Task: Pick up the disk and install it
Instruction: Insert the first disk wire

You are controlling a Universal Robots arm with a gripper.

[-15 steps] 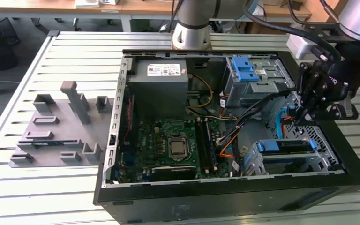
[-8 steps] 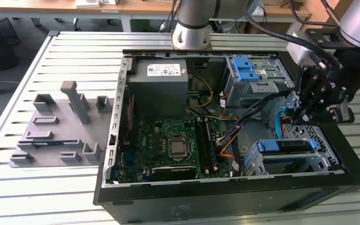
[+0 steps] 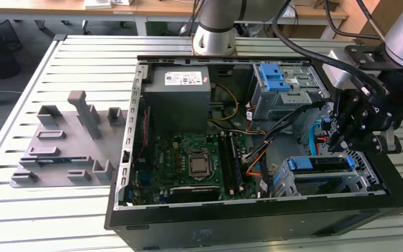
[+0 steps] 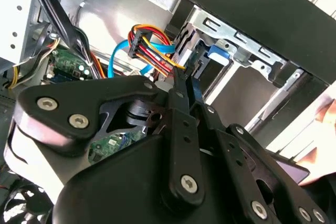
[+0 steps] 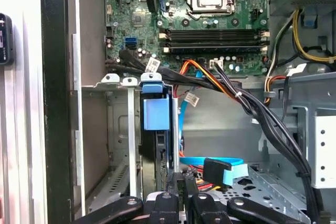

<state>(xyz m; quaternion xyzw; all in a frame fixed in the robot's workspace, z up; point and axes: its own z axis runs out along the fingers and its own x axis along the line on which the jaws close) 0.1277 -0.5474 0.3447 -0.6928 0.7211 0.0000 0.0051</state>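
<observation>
The disk [image 3: 318, 164], in its blue carrier frame, sits in the lower drive cage at the front right corner of the open computer case [image 3: 257, 220]. In the first wrist view the disk [image 5: 156, 150] stands on edge in the cage, with its blue handle facing the motherboard. My gripper [image 3: 337, 143] hangs just above and behind the cage. Its black fingers [image 4: 181, 90] are almost shut, most likely with something thin between them, and their tips are close to the blue handle [image 4: 216, 51]. In the first wrist view the gripper [image 5: 184, 203] is beside the disk's rear edge.
Red, yellow and blue cables [image 4: 149, 48] run close to the fingers. A bare blue bracket [image 3: 274, 77] tops the upper drive cage. The grey power supply [image 3: 179, 97] and the motherboard [image 3: 187, 163] fill the case's left half. A grey fixture [image 3: 69, 142] lies on the table, and a hand [image 4: 323, 129] is outside the case.
</observation>
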